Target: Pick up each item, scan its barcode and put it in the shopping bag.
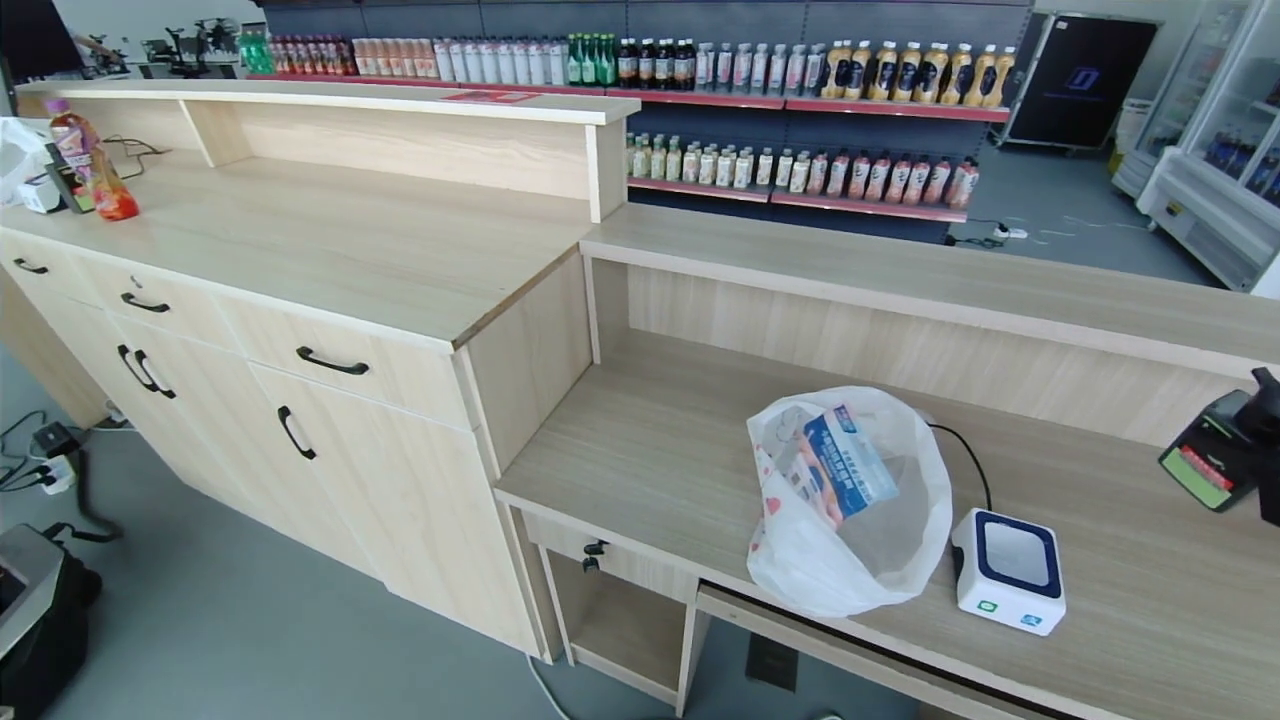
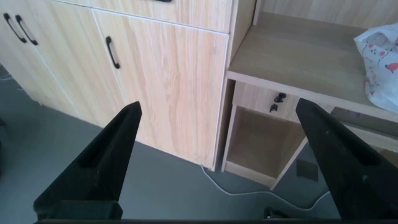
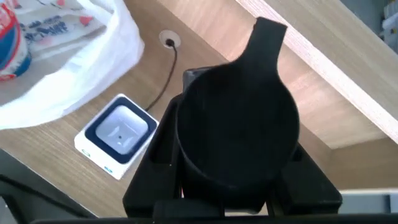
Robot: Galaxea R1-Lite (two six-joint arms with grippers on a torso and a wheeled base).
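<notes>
A white plastic shopping bag (image 1: 880, 540) lies open on the lower counter (image 1: 660, 440), with a blue and white package (image 1: 845, 470) inside it. The bag (image 3: 68, 81) also shows in the right wrist view. My right gripper (image 3: 230, 193) is shut on a black item with a green and red label, held above the counter to the right of the bag. The item (image 1: 1210, 455) sits at the head view's right edge. A bottle of orange-red drink (image 1: 92, 160) stands on the upper counter, far left. My left gripper (image 2: 217, 158) hangs open and empty over the floor, before the cabinet doors (image 2: 161, 87).
A white payment box (image 1: 1010, 570) with a dark screen sits right of the bag, its cable running to a hole in the counter (image 3: 168, 41). Small boxes and a white bag (image 1: 20, 150) lie beside the bottle. Shelves of drinks (image 1: 800, 120) stand behind the counters.
</notes>
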